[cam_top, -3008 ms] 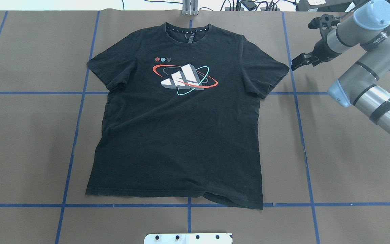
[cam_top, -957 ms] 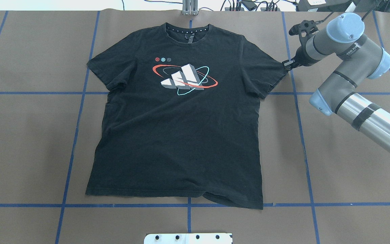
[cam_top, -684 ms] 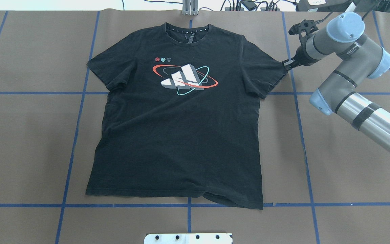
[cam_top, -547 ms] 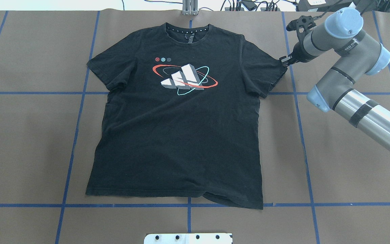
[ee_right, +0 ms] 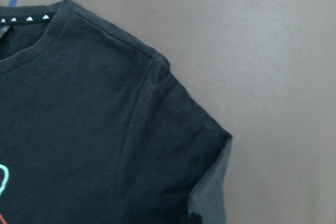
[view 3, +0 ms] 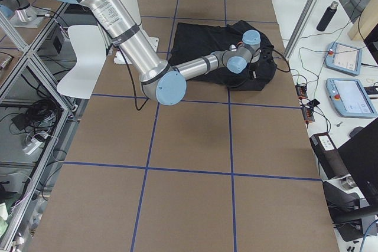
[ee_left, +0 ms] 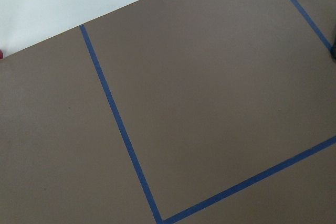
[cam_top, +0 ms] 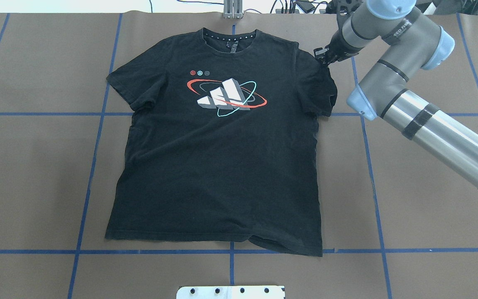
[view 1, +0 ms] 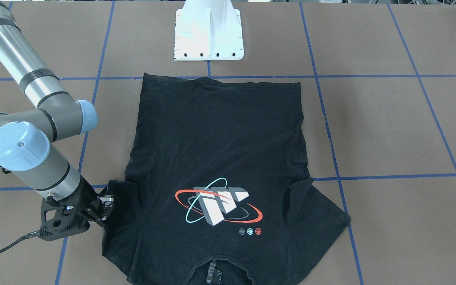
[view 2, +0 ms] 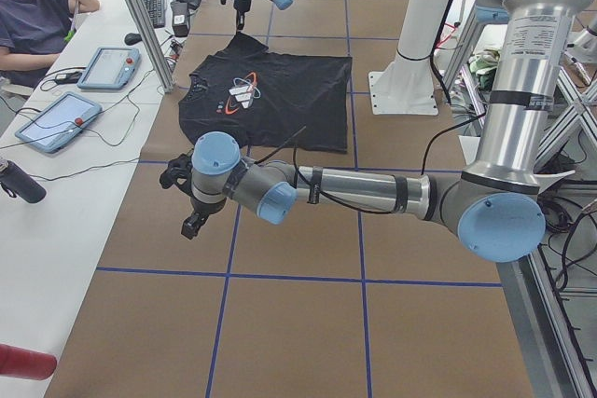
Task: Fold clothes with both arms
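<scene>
1. The T-shirt (cam_top: 222, 166) lay flat, print up, on the table (cam_top: 409, 199); the right gripper (cam_top: 322, 56) was clamped on its sleeve (cam_top: 324, 91) edge.
2. A thin pinch could slip and drop the sleeve short.
3. The left gripper (view 2: 191, 226) hung well apart; it was open and empty.
</scene>
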